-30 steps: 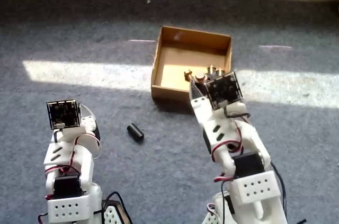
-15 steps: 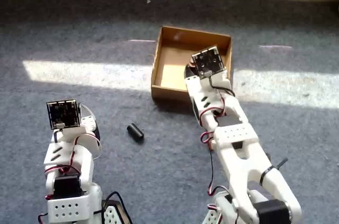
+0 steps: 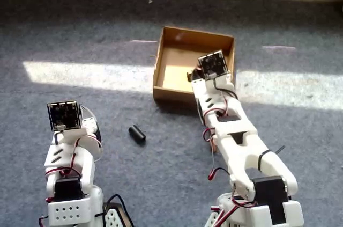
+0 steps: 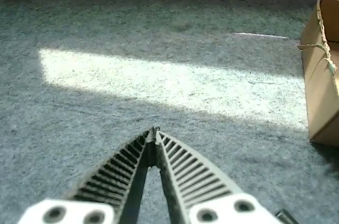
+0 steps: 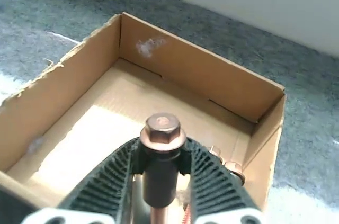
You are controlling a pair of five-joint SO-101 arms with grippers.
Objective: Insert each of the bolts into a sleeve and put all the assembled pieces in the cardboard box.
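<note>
while clamping the bolt (image 5: 160, 131) seated in its dark sleeve (image 5: 157, 179) above the cardboard box (image 5: 206, 78), ease the right gripper (image 5: 160, 152) down toward the bare floor, steer left of the two finished pieces (image 5: 225, 163) by the right wall, and part the jaws only once low, to avoid bouncing the piece or shaking the bolt out. from the right wrist, plain to read: copper head pinched between narrow jaws; from the high view, that grip hidden under the wrist, but offered instead a loose sleeve (image 3: 136, 133) on the carpet (image 3: 80, 34), near and left of the box, beside the left gripper (image 4: 154, 131), jaws pressed together on nothing.
</note>
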